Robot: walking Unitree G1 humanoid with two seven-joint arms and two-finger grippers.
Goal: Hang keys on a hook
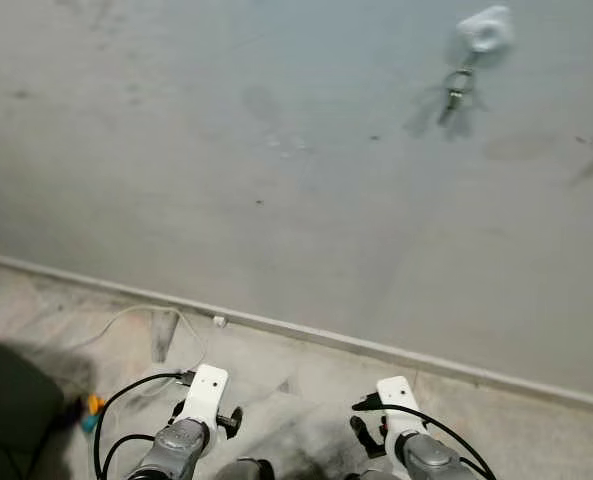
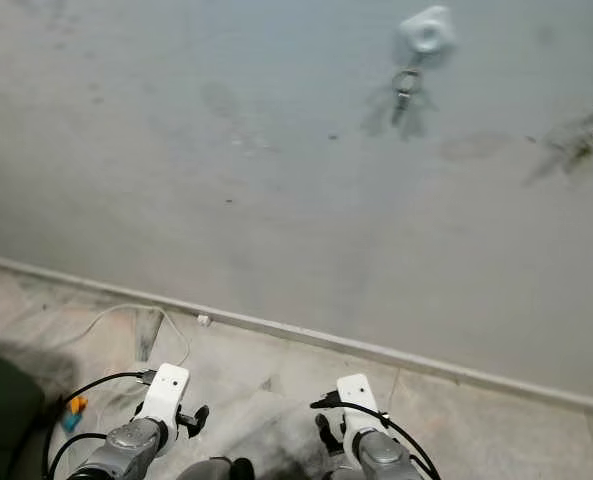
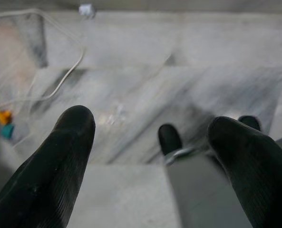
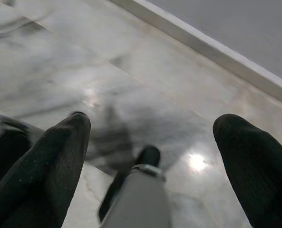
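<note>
The keys [image 1: 457, 97] are up on the wall, dangling from the white hook [image 1: 485, 28], so the job looks done and nothing seems left but to walk away. They hang straight down from their ring, long axis vertical, tips toward the floor [image 1: 306, 385]. Both arms are low by the skirting. Left gripper [image 3: 150, 142]: fingers spread wide, holding nothing, above marble. Right gripper [image 4: 152, 142]: wide open too, and empty. A white cable [image 1: 136, 315] trails on the floor at left.

One hook [image 1: 486, 29], two key bunches [image 1: 454, 100], one cable [image 1: 136, 315]
</note>
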